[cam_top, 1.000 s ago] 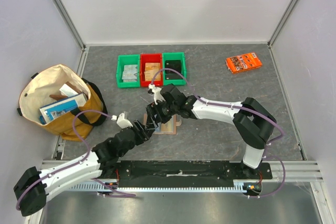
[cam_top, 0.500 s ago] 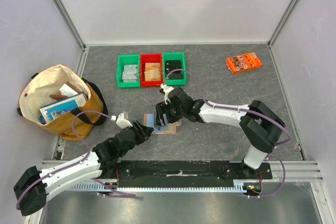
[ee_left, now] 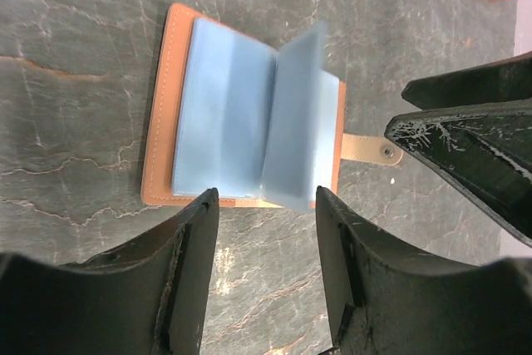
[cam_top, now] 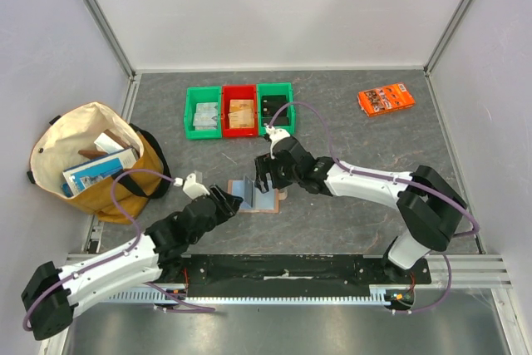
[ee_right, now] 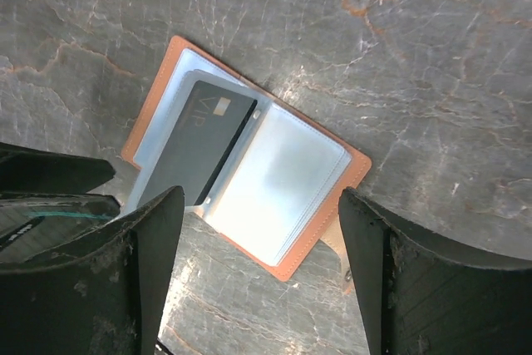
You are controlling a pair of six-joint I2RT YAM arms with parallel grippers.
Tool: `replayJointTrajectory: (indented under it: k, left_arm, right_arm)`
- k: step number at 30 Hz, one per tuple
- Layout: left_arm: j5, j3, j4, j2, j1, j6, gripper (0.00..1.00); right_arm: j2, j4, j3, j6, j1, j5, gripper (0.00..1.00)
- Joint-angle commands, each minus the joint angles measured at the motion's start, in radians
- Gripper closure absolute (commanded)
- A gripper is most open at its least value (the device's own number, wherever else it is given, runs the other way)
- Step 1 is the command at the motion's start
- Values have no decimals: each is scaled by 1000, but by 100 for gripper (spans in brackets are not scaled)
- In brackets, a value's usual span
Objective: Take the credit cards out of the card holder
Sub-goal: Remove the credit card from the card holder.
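**Card holder lies open on the desk, both sets of fingers spread and empty**

Here we are at the middle of the desk (cam_top: 357,139), and the card holder (cam_top: 259,199) is lying flat with its tan-brown cover down and its pale blue pockets facing up. The left wrist view shows one clear blue page (ee_left: 295,122) standing up from the spine, a little blurred. The small tab (ee_left: 370,149) with its snap pokes out to the side.

The left fingers (ee_left: 187,280) are low on the near side of the holder. They are spread apart with bare desk between them, gripping nothing.

Over to the right fingers (ee_right: 150,272), and they are spread very wide right above the holder. From that wrist camera most of the holder lies beyond their tips, and they are not touching it.

And look at that: a black card (ee_right: 195,151) with a gold chip lies slantwise across one half of the pockets. Its lower end slips out of sight behind a finger. The other half looks pale and glossy.

Farther back stand three bins in a row:
- the left green bin (cam_top: 204,111) holds greyish cards;
- the red bin (cam_top: 240,110) holds tan ones;
- the right green bin (cam_top: 275,107) holds something dark.

An orange packet (cam_top: 386,98) lies well off to the right. A tote bag (cam_top: 96,160) full of oddments sits at the left edge.
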Motion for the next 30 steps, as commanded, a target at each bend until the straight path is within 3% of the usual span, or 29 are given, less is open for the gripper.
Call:
replayJointTrajectory:
  k: [1, 7, 11, 14, 16, 22, 30]
  left_arm:
    - [-135, 99, -162, -49, -3, 15, 43]
    - [-121, 148, -135, -46, -3, 87, 46]
    - [-68, 148, -32, 83, 11, 125, 59]
    - [24, 148, 51, 206, 86, 157, 63]
    - [162, 148, 123, 279, 190, 176, 67]
    - [267, 149, 211, 370, 292, 236, 68]
    - [276, 113, 194, 399, 298, 208, 71]
  right_arm:
    - [-48, 8, 0, -25, 1, 46, 18]
    - [-28, 93, -27, 26, -1, -55, 21]
    - [-2, 217, -70, 104, -2, -148, 23]
    - [21, 307, -104, 168, -13, -206, 25]
    - [34, 376, -125, 213, -24, -243, 28]
    - [78, 493, -170, 282, -53, -310, 32]
    - [161, 599, -177, 342, -65, -364, 34]
